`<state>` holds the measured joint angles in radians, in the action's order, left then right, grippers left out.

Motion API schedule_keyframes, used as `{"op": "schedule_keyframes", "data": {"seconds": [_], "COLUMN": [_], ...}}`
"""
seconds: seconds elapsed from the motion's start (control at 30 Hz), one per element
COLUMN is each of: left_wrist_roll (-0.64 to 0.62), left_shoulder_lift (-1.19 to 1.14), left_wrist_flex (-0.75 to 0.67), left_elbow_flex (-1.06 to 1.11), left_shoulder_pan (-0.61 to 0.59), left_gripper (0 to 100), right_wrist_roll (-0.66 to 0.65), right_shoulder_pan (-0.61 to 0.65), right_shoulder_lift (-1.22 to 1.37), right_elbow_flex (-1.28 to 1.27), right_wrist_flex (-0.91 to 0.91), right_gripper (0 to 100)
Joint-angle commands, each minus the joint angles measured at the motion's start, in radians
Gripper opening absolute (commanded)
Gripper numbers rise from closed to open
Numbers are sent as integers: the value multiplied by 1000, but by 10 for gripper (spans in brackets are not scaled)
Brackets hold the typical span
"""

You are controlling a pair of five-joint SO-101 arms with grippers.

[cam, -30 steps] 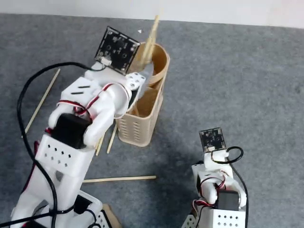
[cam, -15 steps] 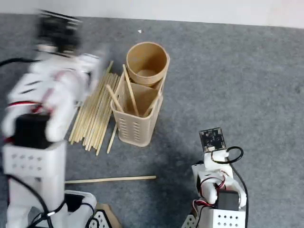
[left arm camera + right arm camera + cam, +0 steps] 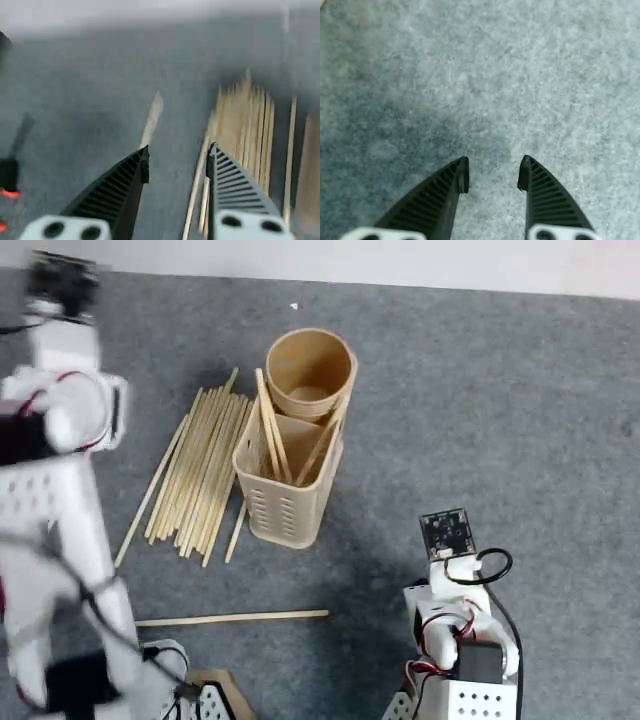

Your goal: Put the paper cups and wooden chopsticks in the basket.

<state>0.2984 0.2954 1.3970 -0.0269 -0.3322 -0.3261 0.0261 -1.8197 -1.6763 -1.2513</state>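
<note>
**Left gripper [image 3: 177, 165] swings back from beige slotted plastic basket [image 3: 285, 510]**
Jaws apart and empty, it has left sticks [image 3: 272, 440] inside by the brown paper cup [image 3: 310, 375]. The pile of wooden chopsticks [image 3: 195, 475] alongside remains. Right gripper [image 3: 492, 175] rests parted, empty.

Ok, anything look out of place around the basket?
One stray chopstick lies alone, crosswise, below the basket in the high view, apart from the chopstick pile beside the basket. Nothing looks spilled or damaged.

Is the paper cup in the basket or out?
In. The paper cup sits upright inside the basket, mouth facing up.
</note>
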Motion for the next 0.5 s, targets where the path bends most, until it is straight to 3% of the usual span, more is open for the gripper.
{"op": "schedule_keyframes", "data": {"seconds": [0.0,0.23,0.47], "left_wrist_roll": [137,278,292], "left_shoulder_lift": [-200,-430,-547], "left_wrist_flex": [68,23,-46], "left_elbow_flex": [-2,-10,-10], "left_shoulder_pan": [-18,-12,-12], "left_gripper": [210,210,210], "right_wrist_roll": [-11,-11,-11], "right_shoulder_pan": [-21,-21,-21], "right_shoulder_lift": [-13,-13,-13], "right_elbow_flex": [-117,-117,-117], "right_wrist_flex": [-5,-5,-5], "right_gripper": [170,170,170]}}
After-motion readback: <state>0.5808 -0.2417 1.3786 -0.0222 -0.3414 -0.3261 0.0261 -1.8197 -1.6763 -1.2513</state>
